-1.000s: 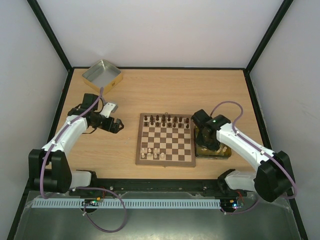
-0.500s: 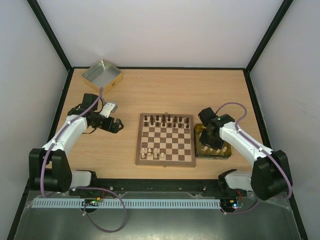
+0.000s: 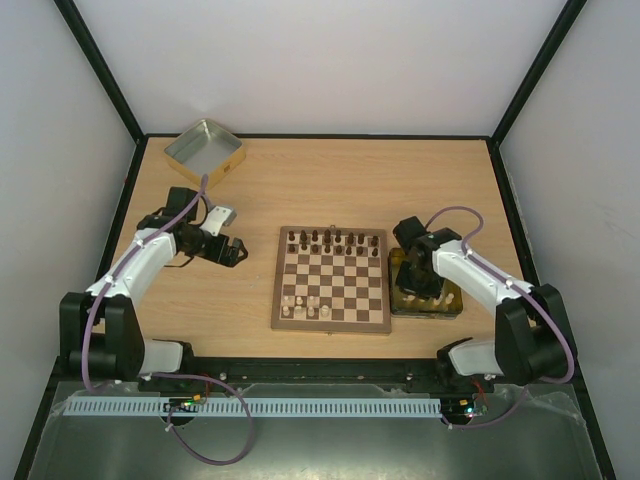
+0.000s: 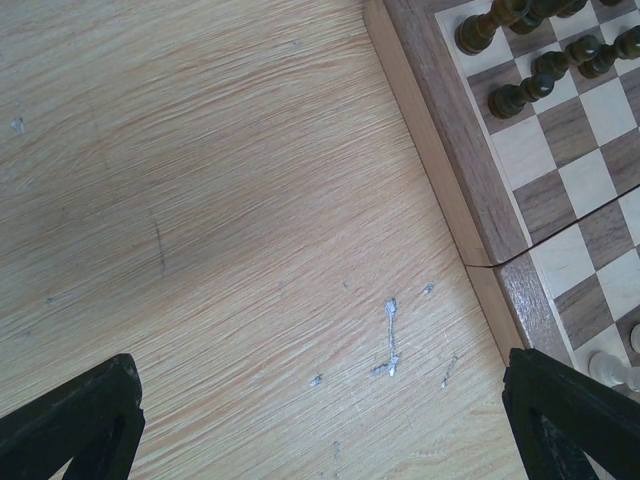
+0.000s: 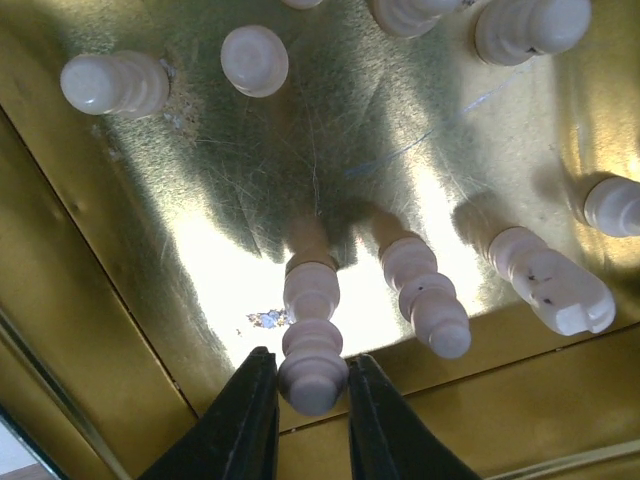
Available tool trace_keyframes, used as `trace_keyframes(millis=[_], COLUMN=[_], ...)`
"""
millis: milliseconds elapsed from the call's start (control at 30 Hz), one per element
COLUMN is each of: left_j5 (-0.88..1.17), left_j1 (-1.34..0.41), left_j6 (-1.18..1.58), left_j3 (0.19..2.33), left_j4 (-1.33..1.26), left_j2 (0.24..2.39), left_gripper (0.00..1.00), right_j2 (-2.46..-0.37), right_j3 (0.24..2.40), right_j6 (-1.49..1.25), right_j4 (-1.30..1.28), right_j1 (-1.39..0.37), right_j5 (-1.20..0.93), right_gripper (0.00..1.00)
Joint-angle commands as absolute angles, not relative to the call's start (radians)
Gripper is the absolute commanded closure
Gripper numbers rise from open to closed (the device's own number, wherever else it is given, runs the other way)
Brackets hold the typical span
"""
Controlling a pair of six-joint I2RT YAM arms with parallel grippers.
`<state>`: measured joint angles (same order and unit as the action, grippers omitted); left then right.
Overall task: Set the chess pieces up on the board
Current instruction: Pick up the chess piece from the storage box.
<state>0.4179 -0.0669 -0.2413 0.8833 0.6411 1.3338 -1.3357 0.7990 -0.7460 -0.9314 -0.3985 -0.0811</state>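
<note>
The board [image 3: 330, 324] lies mid-table, with dark chess pieces [image 3: 330, 240] along its far rows and a few cream ones [image 3: 300, 303] near its front left. My right gripper [image 3: 416, 281] is down in a shallow gold tin [image 3: 455, 309] to the right of the board. In the right wrist view its jaws [image 5: 312, 388] close on the head of an upright cream piece [image 5: 312, 298], with several more cream pieces [image 5: 425, 295] around it. My left gripper [image 3: 232, 252] hovers open and empty over bare table to the left of the board [image 4: 455, 170].
A silver metal tin [image 3: 204, 150] stands at the back left corner. A small grey-white camera mount sits on the left arm's wrist. Pale walls enclose the table. In the left wrist view the tabletop [image 4: 390, 335] has grey scuffs.
My right arm has lowered into the gold tin around a cream piece. The left arm has stayed put.
</note>
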Motion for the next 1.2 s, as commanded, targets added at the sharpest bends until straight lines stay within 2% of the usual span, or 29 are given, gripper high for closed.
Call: trace_keyframes(millis=[0, 300, 467, 700, 933, 1167], left_j5=[0.427, 0.425, 0.425, 0.425, 0.424, 0.423], left_j1=[-0.061, -0.061, -0.061, -0.061, -0.061, -0.057], left_j6=[-0.25, -0.249, -0.249, -0.249, -0.249, -0.247], left_j3=[0.879, 0.879, 0.879, 0.879, 0.88, 0.879], left_j4=[0.649, 0.649, 0.65, 0.649, 0.649, 0.647], left_j2=[1.347, 1.348, 1.347, 1.351, 1.354, 1.348], left_gripper=[0.02, 0.02, 0.02, 0.02, 0.02, 0.02], right_j2=[-1.35, -1.319, -1.286, -1.243, -1.25, -1.322], right_j3=[0.796, 0.8, 0.813, 0.932, 1.055, 1.086], right_j6=[-0.721, -0.712, -0.713, -0.732, -0.853, -1.034], right_j4=[-0.92, -0.957, -0.99, -1.101, -1.173, -1.1], right_j1=[-0.393, -0.394, -0.394, -0.424, -0.629, -0.906], right_j5=[-0.075, -0.031, -0.026, -0.023, -0.033, -0.079], right_gripper=[0.83, 0.9, 0.91, 0.96, 0.96, 0.96])
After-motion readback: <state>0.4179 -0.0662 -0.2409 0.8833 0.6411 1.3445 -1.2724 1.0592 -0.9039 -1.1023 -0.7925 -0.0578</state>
